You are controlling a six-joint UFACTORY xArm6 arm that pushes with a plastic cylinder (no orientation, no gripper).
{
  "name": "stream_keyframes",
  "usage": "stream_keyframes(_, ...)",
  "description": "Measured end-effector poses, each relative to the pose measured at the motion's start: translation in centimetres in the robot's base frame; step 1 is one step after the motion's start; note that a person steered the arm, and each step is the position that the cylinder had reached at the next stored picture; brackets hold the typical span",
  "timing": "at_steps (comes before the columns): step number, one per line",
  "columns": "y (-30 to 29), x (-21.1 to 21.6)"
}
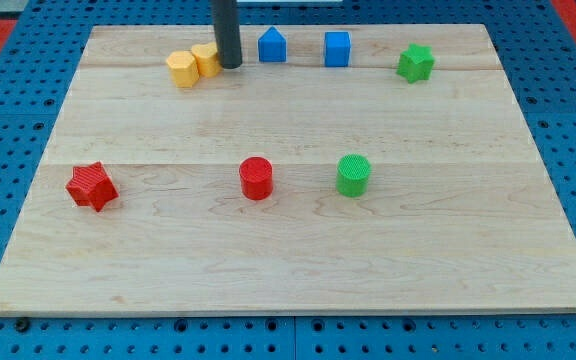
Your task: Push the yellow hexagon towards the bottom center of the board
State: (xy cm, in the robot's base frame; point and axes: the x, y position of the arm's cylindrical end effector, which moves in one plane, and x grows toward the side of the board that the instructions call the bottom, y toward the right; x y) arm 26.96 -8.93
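Note:
Two yellow blocks sit touching near the view's top left of the wooden board. The left one is a yellow hexagon. The right yellow block has a shape I cannot make out, partly hidden by the rod. My tip rests on the board right against the right side of that second yellow block, so both yellow blocks lie to its left.
A blue house-shaped block and a blue cube stand along the top edge, with a green star at the top right. A red star, a red cylinder and a green cylinder lie across the middle.

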Motion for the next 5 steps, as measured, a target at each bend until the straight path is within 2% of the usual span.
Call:
stream_keyframes(1, -0.4, 2.2)
stream_keyframes(2, -0.3, 1.2)
stream_keyframes(3, 0.4, -2.9)
stream_keyframes(4, -3.7, -5.3)
stream_keyframes(5, -7.1, -3.1)
